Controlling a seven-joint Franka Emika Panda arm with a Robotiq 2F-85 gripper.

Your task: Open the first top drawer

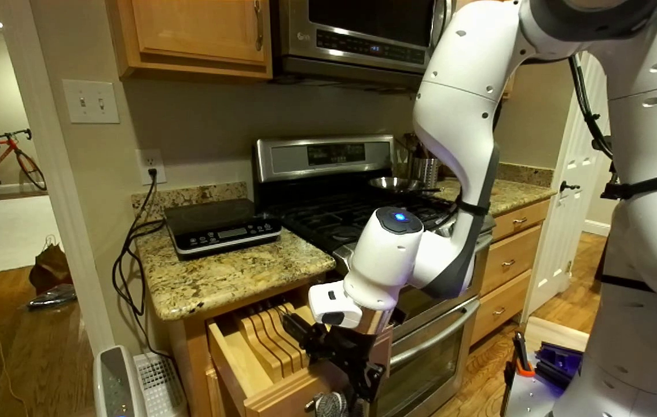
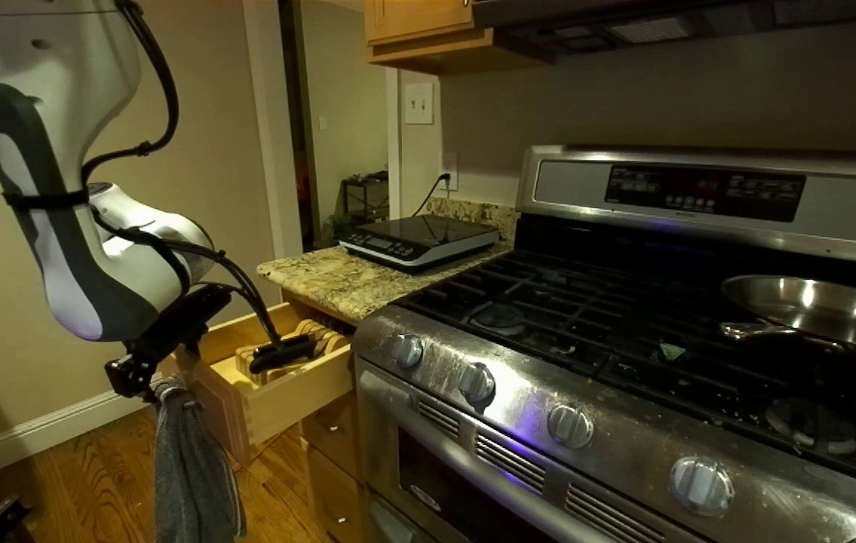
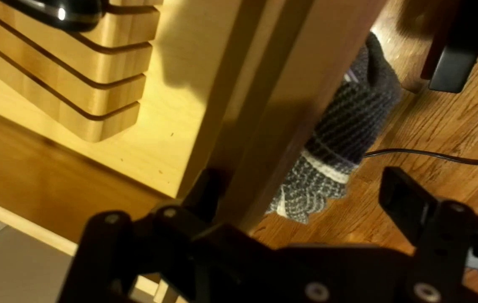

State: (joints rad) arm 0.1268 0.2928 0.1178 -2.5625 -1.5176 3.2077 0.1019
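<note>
Just beside the stove (image 2: 522,403), under the granite counter (image 1: 235,281), out juts the first top drawer (image 2: 299,396), its inside on show in both exterior views, and here's the gripper (image 3: 300,181) right at its front panel (image 3: 302,84)! Fingers (image 3: 407,200) spread wide, big gap btwn 'em, and in the wrist view the panel's top edge runs thru that gap: one finger over the inner side by the corner, its partner out over the wood floor (image 3: 453,126). Touching the panel? Can't tell from here. White arm (image 1: 455,121) bends down over the lot. Inside the drawer, a slotted wooden block (image 3: 125,65) w/ a glossy black handle (image 3: 74,14) poking across the slots, top LH corner of the wrist view. Grey towel (image 2: 197,467) hangs down the outer side of the front, pale stripe across it. Up on the counter, a flat black portable cooktop (image 1: 212,217); on top of the stove, a shiny steel pan (image 2: 835,305), handle sticking out on one side. Lower drawers (image 2: 333,494) sit below, small knobs (image 2: 335,427) on 'em; white appliance (image 1: 120,382) stands near the cabinet (image 1: 189,347), bottom of an exterior view.
</note>
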